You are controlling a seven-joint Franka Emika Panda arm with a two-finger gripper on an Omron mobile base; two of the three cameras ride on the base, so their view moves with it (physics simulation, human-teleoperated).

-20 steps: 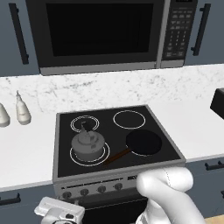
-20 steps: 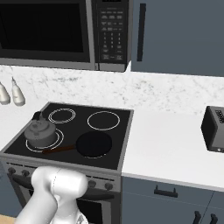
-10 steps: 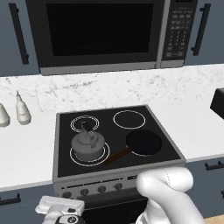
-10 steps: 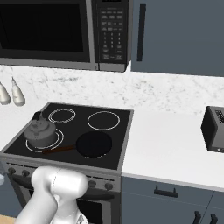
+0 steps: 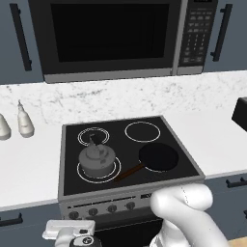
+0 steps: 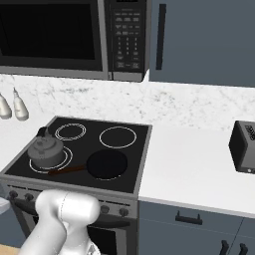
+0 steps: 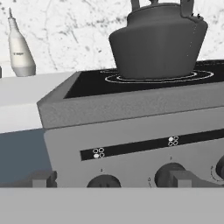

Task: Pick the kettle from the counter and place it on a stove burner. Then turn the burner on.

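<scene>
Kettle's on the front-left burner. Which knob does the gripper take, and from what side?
Probably the leftmost stove knob, marked for the front-left burner. It projects forward from the stove's front panel with a raised bar across its face, so come straight on from the front, fingers either side of the bar, then twist. The gripper sits low before the panel.

Dk grey kettle upright on front-left burner; white counter beside.

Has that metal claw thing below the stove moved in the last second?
Yes. In the left base view the end effector has drifted slightly right along the stove front. The kettle stayed on its burner.
</scene>
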